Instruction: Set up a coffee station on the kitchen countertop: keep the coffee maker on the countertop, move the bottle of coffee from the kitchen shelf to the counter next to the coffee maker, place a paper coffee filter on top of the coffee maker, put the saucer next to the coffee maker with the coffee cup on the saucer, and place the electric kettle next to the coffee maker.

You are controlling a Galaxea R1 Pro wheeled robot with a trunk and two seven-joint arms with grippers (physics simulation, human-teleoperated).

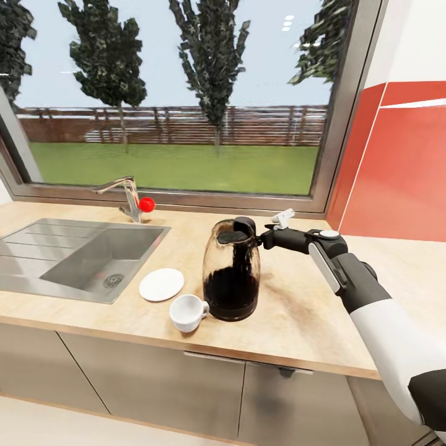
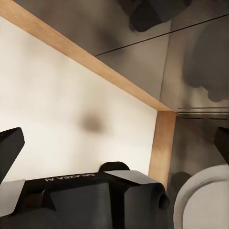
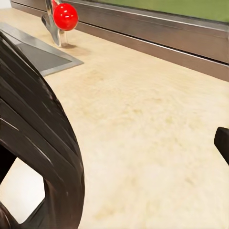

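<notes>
Here the electric kettle (image 1: 231, 272) stands upright, handle toward the right pincer (image 1: 263, 235).

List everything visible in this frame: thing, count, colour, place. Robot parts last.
electric kettle: one, clear glass with black base and lid, on the countertop, centre.
coffee cup: one, white, on the countertop just left of the kettle, not on the saucer.
saucer: one, white, between sink and kettle.
kitchen countertop: one, light wood-grain.
sink: one, steel, left.
tap: one, steel with red knob, behind the sink.
window: one, behind the counter.
right hand: one, black, at the kettle's handle.
</notes>
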